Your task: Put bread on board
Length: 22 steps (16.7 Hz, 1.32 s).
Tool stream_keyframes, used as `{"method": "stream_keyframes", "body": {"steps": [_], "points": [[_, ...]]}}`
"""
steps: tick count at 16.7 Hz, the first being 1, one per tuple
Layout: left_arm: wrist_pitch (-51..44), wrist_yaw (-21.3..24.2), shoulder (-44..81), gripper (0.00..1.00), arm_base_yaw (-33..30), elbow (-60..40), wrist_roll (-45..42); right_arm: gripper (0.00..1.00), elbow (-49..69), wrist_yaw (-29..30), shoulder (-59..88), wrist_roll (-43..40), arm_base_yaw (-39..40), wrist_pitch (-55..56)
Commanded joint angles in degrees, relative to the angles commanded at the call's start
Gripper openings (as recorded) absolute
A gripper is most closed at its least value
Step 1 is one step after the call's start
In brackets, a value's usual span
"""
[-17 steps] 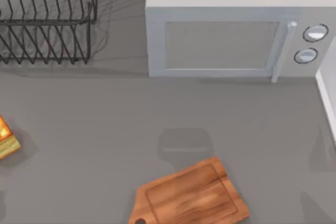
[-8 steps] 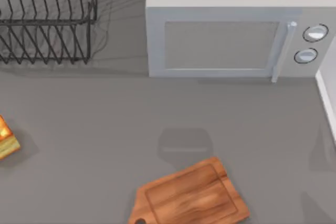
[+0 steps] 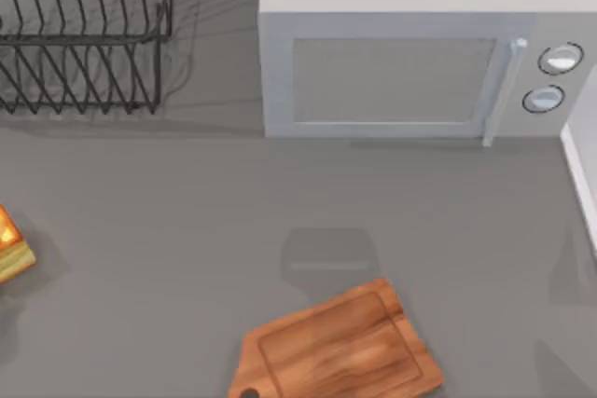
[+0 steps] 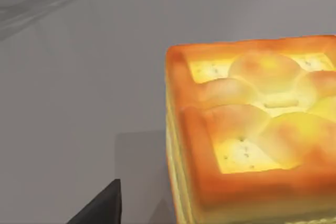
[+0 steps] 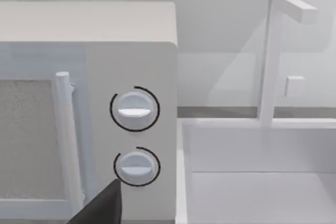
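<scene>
Left jaws' dark finger (image 4: 100,205) beside bread (image 4: 252,129), off board (image 3: 340,347).

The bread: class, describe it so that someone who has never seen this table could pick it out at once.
Start at the big grey microwave at the back, then move past the wire rack to the table's far left edge. There lies the bread, apart from the wooden board near the front. It is a small squarish golden-orange slice with a paler middle, the one bright thing there.
</scene>
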<state>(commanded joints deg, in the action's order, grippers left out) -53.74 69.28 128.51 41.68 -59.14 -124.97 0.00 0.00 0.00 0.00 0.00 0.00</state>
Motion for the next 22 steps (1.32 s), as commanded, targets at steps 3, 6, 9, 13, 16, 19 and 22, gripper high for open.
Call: {"method": "stream_keyframes", "body": {"steps": [3,6,9,13,16,19,22], "points": [[10.0,1.6,-1.1,1.0,-3.3,3.2,8.3,1.0,0.0,0.0,0.0,0.0,0.0,0.0],[17.0,2.6,-2.4,1.0,-5.7,5.5,14.7,1.0,0.0,0.0,0.0,0.0,0.0,0.0],[18.7,2.8,-2.8,1.0,-6.3,6.1,16.5,1.0,0.0,0.0,0.0,0.0,0.0,0.0],[18.7,2.8,-2.8,0.92,-6.3,6.1,16.5,1.0,0.0,0.0,0.0,0.0,0.0,0.0],[18.7,2.8,-2.8,0.7,-6.3,6.1,16.5,1.0,0.0,0.0,0.0,0.0,0.0,0.0],[18.7,2.8,-2.8,0.47,-6.3,6.1,16.5,1.0,0.0,0.0,0.0,0.0,0.0,0.0],[18.7,2.8,-2.8,0.25,-6.3,6.1,16.5,1.0,0.0,0.0,0.0,0.0,0.0,0.0]]}}
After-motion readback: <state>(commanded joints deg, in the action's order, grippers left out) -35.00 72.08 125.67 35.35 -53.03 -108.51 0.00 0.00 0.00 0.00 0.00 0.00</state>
